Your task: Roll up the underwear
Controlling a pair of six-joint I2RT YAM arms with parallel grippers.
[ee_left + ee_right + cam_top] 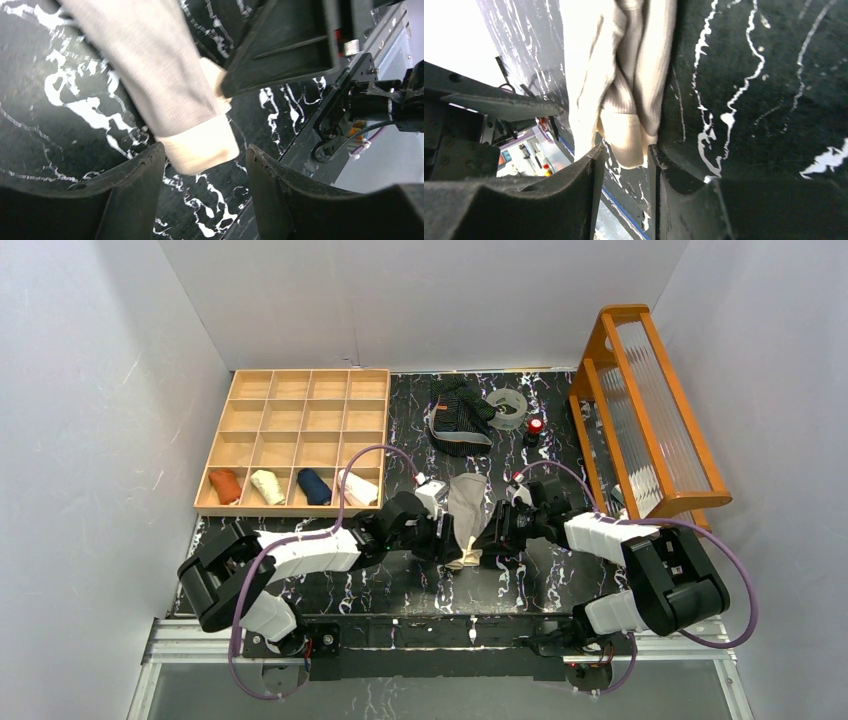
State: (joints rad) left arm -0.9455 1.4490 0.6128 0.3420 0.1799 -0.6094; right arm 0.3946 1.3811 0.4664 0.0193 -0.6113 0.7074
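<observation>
I had the black marbled tabletop (400, 585) under me. The wooden rack (650, 410) stood along its right edge, and the compartment tray (290, 509) sat in the far left corner. The tray's near row held four rolled garments (268, 486), which I took as the pattern for the finished job.

Both arms reached in to the middle of the tabletop, close to the near edge, and met over the beige underwear (465, 510). It lay as a narrow folded strip running from far to near, with its pale hem at the near end. That narrow shape looked ready for rolling, and I judged the hem was the place to start the roll.

The left gripper (205, 152) stood well open. Its fingers straddled the hem's corner with bare tabletop showing on either side, so it held nothing. I judged it was there to steady or tuck the cloth.

The right gripper (625, 150) faced it from the other side. Its jaws stood narrow, with the bunched hem hanging between the tips. I could not tell whether they had actually pinched the cloth or only bracketed it.

The striped underwear (460, 415) waited at the middle of the far edge, well apart from the work. The tape ring (507, 407) lay just beside it, and the small red-topped object (535, 427) stood near the ring.
</observation>
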